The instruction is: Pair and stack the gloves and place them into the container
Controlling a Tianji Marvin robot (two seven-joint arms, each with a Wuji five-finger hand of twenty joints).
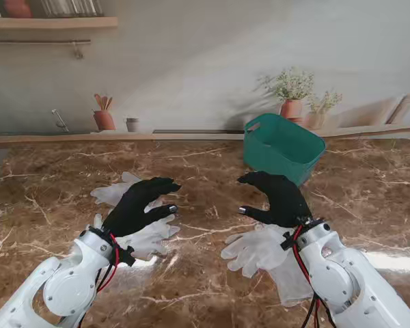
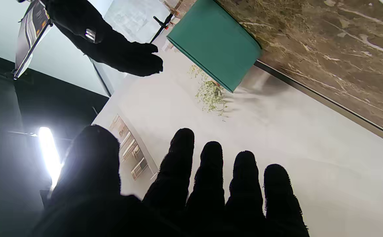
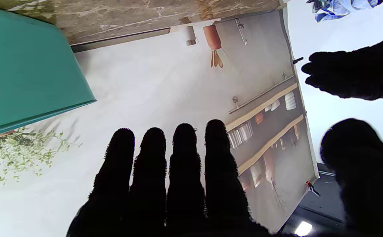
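On the brown marble table (image 1: 212, 273) translucent white gloves lie unpaired: two (image 1: 133, 219) under the left hand (image 1: 140, 205), others (image 1: 263, 249) beneath the right hand (image 1: 277, 198); both hands hover empty, fingers spread; the teal plastic container (image 1: 283, 147) awaits, apparently nothing stacked

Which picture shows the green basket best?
The stand's view shows it best: the whole green basket sits on the marble table, tilted, with its rim and open inside visible, farther from me than the right hand. The left wrist view shows only its outer wall and bottom edge; the right wrist view shows only a cropped side wall.
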